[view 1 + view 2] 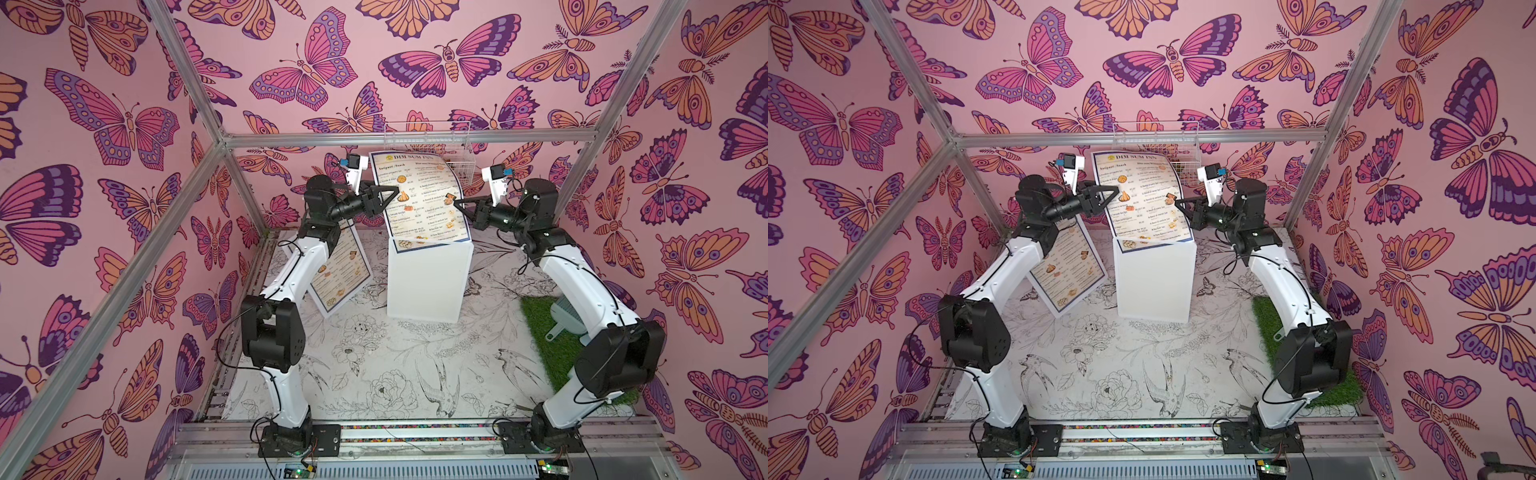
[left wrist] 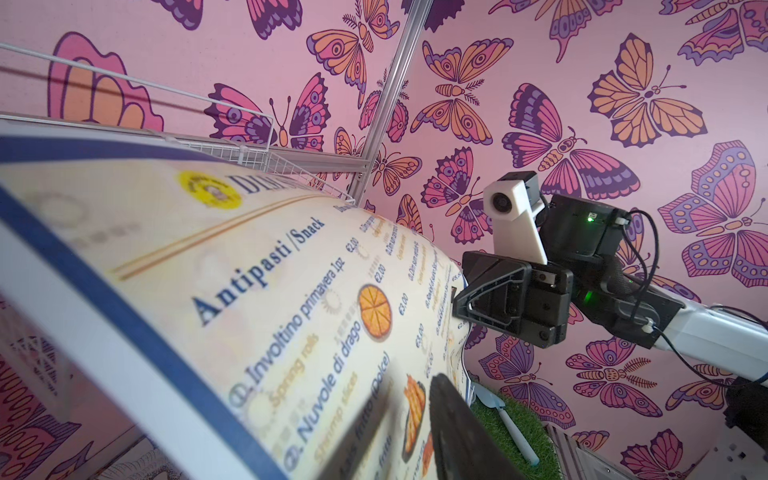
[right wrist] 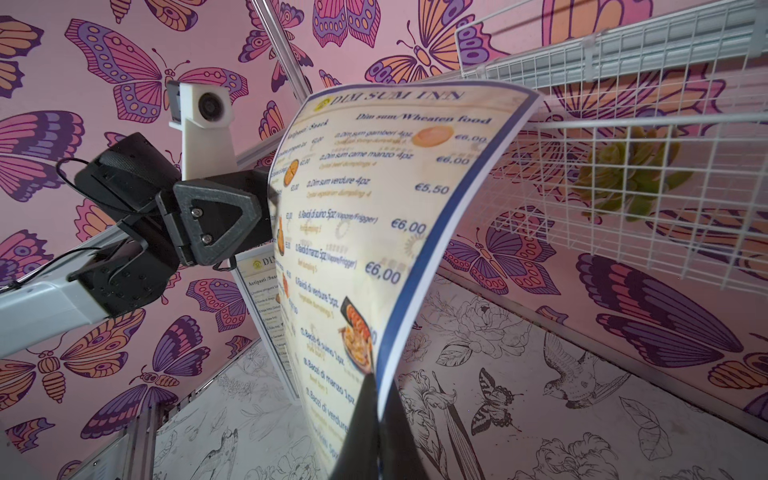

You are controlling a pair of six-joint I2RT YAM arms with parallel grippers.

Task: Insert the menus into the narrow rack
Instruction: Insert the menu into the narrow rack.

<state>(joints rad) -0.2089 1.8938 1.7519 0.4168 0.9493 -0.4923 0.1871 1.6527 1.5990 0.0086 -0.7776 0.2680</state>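
Note:
One menu (image 1: 419, 199) hangs upright and bowed above the white box (image 1: 428, 286), its top edge in front of the white wire rack (image 1: 428, 143) on the back wall. My right gripper (image 3: 378, 382) is shut on this menu's (image 3: 374, 187) blue right edge. My left gripper (image 2: 415, 374) stands at the opposite edge with its jaws apart. One finger lies over the printed face of the menu (image 2: 249, 270), and the other shows as a dark band through the sheet. A second menu (image 1: 340, 274) leans on the floor behind my left arm.
The rack (image 3: 623, 104) holds a green succulent (image 3: 627, 174). An aluminium frame bar (image 1: 407, 137) runs just behind the rack. A grass mat (image 1: 540, 328) with a small trowel (image 2: 507, 424) lies at the right.

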